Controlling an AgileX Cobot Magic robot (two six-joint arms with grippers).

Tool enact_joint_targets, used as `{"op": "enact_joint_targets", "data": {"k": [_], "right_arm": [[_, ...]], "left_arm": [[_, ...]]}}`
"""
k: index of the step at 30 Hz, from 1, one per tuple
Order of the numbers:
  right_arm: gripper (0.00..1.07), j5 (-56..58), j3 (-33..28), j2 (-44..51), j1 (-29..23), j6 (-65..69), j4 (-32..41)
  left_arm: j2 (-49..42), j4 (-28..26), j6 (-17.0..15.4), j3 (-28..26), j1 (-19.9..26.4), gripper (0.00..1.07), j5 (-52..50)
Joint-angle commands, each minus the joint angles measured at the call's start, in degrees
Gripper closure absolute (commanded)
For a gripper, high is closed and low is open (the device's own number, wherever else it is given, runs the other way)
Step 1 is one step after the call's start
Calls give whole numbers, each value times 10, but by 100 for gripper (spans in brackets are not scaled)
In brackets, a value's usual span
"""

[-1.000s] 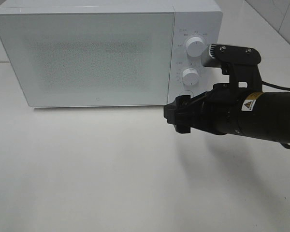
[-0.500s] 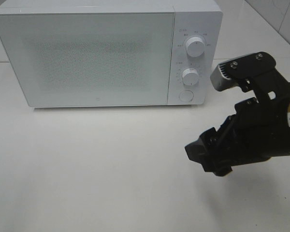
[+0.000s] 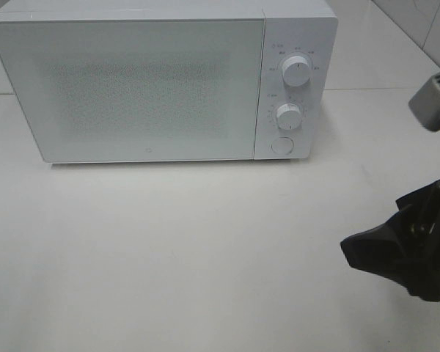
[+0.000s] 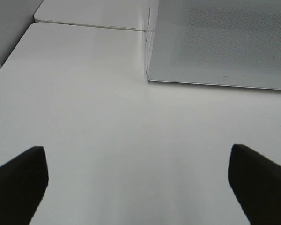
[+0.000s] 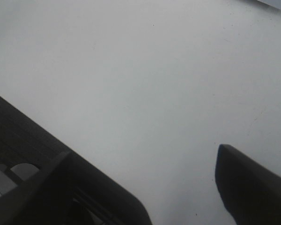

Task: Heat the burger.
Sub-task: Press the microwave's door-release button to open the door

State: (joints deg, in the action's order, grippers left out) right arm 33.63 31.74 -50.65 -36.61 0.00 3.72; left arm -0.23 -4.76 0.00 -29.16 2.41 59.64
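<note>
The burger is out of view in every frame. A white microwave [image 3: 132, 88] stands at the back of the table with its door closed; its front also shows in the left wrist view [image 4: 220, 42]. My right gripper [image 3: 350, 249] hangs above the table at the right edge, in front of and to the right of the microwave. Its fingers stand apart over bare table in the right wrist view [image 5: 178, 183], holding nothing. My left gripper [image 4: 138, 187] is open and empty over bare table, in front of the microwave's left corner.
The microwave's panel has an upper knob [image 3: 296, 71], a lower knob [image 3: 288, 114] and a round button [image 3: 281, 145]. The white table [image 3: 169, 249] stretches in front of it. A second white surface [image 4: 84, 11] adjoins behind.
My right gripper has drawn back from the microwave's control panel, moving right and toward the front of the table. The microwave door stays closed.
</note>
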Motion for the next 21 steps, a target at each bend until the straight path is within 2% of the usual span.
{"op": "enact_joint_targets", "data": {"k": [1,3,12,14,15,17,21], "right_arm": [[31,42,23,18,1,9,-3],[31,83,41,34,1,11,-3],[31,133,45,105,5,21,-5],[31,147,44,126,37,21,-2],[31,147,44,126,37,21,-2],[31,164,44,161,99,21,-2],[31,171,44,185,130,21,-2]], "left_arm": [[-12,-3,0,2,2,7,-4],[-12,-3,0,2,2,7,-4],[-12,-3,0,2,2,7,-4],[-12,-3,0,2,2,7,-4],[-12,-3,0,2,2,7,-4],[-12,-3,0,2,2,7,-4],[-12,-3,0,2,2,7,-4]]}}
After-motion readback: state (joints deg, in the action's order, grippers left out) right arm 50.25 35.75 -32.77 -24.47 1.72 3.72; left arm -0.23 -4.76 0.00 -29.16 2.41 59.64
